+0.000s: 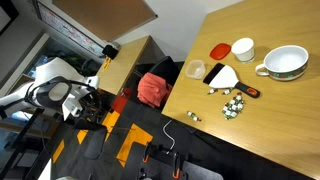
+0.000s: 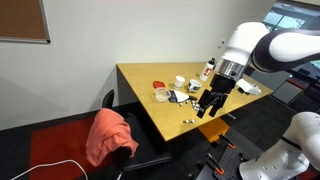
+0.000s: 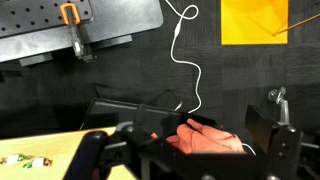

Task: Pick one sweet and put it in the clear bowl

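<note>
Your gripper (image 3: 187, 152) hangs empty with jaws spread, off the worktop (image 3: 45, 145) corner, and a pink cloth (image 3: 215, 140) shows between them. The sweets (image 3: 20, 160) lie off to one side, cut off at the wrist view's edge. Farther in, the chair back (image 1: 195, 71) sits near the worktop's edge, a dark shape that is hard to make out.

Office-like lab room: corkboard (image 2: 22, 20), wooden table (image 2: 140, 82), black chair (image 2: 60, 140), loose floor cable (image 3: 191, 60).

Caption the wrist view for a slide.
Open gripper beyond the table corner, above a red cloth and white cable; sweets lie on the tabletop.
</note>
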### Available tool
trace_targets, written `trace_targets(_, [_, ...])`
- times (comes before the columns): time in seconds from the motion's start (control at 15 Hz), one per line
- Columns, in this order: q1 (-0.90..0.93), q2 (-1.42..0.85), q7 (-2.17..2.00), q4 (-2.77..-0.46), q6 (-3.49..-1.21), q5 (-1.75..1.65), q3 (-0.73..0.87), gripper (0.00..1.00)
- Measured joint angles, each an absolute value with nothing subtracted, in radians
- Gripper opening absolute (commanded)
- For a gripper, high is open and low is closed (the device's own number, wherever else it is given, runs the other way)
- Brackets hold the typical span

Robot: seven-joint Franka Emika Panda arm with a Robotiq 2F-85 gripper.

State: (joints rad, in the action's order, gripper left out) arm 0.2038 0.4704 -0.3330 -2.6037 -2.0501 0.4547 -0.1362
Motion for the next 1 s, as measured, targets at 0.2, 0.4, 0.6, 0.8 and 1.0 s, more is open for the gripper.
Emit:
trace_targets(0.2, [0.204, 0.47, -0.333, -2.604, -2.05, 0.455, -0.136, 1.0])
trace_targets(0.4, [0.204, 0.47, -0.333, -2.604, -2.05, 0.455, -0.136, 1.0])
trace_targets(0.6, [0.204, 0.47, -0.333, -2.604, -2.05, 0.455, -0.136, 1.0])
trace_targets(0.8, [0.185, 0.47, -0.349, -2.609, -2.072, 0.446, -0.139, 1.0])
trace_targets(1.0, [0.135, 0.474, -0.403, -2.646, -2.152, 0.411, -0.144, 1.0])
